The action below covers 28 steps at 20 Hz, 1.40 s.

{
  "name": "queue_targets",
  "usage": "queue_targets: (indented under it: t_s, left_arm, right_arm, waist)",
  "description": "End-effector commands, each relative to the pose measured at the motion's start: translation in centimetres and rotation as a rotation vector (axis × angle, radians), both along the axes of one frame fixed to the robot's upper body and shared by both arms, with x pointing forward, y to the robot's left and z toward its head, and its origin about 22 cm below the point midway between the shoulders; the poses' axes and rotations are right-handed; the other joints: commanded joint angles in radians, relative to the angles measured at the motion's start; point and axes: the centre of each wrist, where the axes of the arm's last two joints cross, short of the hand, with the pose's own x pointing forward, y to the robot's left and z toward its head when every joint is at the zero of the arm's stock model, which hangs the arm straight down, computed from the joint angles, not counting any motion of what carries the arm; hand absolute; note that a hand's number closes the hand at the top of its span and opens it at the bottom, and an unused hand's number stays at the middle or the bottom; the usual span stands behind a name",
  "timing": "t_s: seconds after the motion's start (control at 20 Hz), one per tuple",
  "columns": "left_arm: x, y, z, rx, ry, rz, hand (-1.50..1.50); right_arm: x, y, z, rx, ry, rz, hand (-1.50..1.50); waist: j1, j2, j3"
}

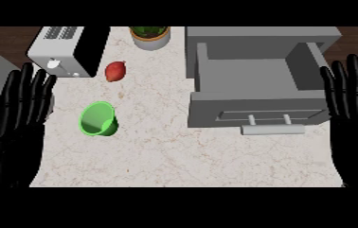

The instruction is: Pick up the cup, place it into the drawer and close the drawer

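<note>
Head view gives you the whole counter (174,161) from above, with nothing yet in hand. Your left hand (24,113) stands at the left edge with fingers straight and up, holding nothing; your right hand (343,104) does the same at the right edge. Both are resting, the left near the cup and the right beside the drawer.

The green cup (98,119) lies on the counter at the left, tipped so that its open mouth faces up and towards the left, near your left hand but not touching it. That lean matters: you probably have to close round the wall or rim at an angle, not come straight down.

The grey drawer (255,80) sits at the right, pulled out towards you with its box open and bare inside, so the cup can go in without any opening step first. Its handle (272,129) juts from the front panel on the near side, where a push away from you should shut it.

Farther off, a red vegetable (115,71) lies between the cup and the toaster (67,49), and a potted plant (149,36) stands at the far edge; none of them blocks the path from cup to drawer.
</note>
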Motion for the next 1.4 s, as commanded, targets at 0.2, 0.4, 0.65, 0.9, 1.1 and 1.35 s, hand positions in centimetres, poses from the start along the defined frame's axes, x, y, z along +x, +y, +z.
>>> queue_targets:
  t_s: [0.2,0.4,0.65,0.9,1.1,1.35]
  left_arm:
    - [1.8,1.2,0.9,-0.003,-0.016,-0.301,-1.50]
    - [0.7,1.9,-2.5,-0.208,0.167,-0.359,-1.50]
    - [1.4,4.4,-5.0,-0.245,0.200,-0.345,-1.50]
    - [2.1,5.3,-7.5,-0.230,0.259,-0.307,-1.50]
    - [3.3,6.3,-8.3,-0.183,0.275,-0.213,-1.50]
    - [3.0,7.8,-12.1,-0.155,0.328,-0.165,-1.50]
  right_arm:
    - [0.4,-0.9,-0.6,-0.004,0.018,-0.029,-1.50]
    - [0.6,0.4,0.0,-0.108,0.087,0.010,-1.50]
    - [-0.6,-3.4,0.4,-0.115,0.104,0.018,-1.50]
    - [0.1,-1.7,-2.7,-0.105,0.108,0.050,-1.50]
    - [2.1,-0.7,-3.1,-0.118,0.106,0.028,-1.50]
    - [2.4,-2.1,-0.7,-0.099,0.115,0.024,-1.50]
  waist:
    - [0.024,0.024,0.023]
    - [0.032,0.023,0.022]
    - [0.025,0.022,0.023]
    - [0.026,0.023,0.023]
    - [0.027,0.024,0.023]
    - [0.026,0.023,0.023]
